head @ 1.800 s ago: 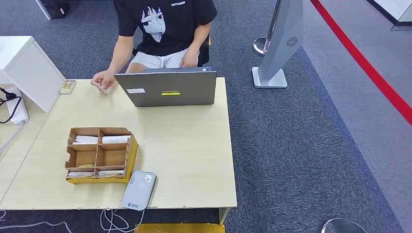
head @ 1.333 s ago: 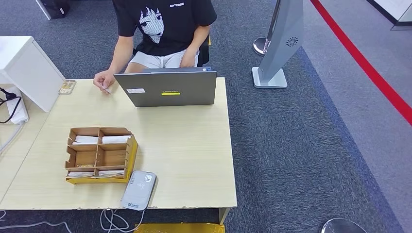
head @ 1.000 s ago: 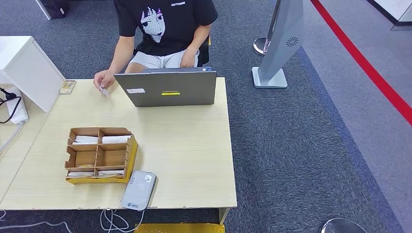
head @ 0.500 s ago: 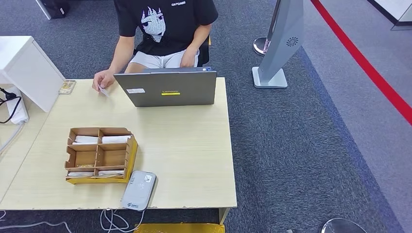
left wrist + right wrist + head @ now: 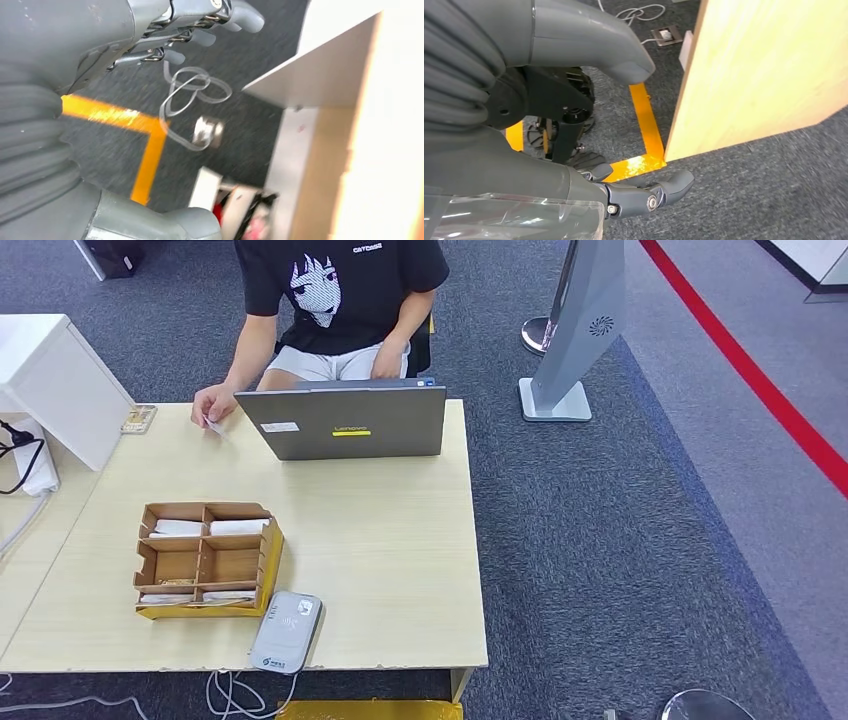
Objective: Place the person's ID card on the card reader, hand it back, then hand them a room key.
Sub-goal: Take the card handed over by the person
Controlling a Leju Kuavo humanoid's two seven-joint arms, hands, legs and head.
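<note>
Both my hands, left and right, hang spread and empty; the person's hand offers a small white ID card at the far left, awaiting pickup.

Left hand hanging low, fingers apart, holding nothing. Right hand likewise empty, fingers spread.

One person sits behind one laptop, holding one card. The surface carries one card reader and one cardboard organiser with six compartments. Beside the surface stand one white cabinet and one grey stand.
</note>
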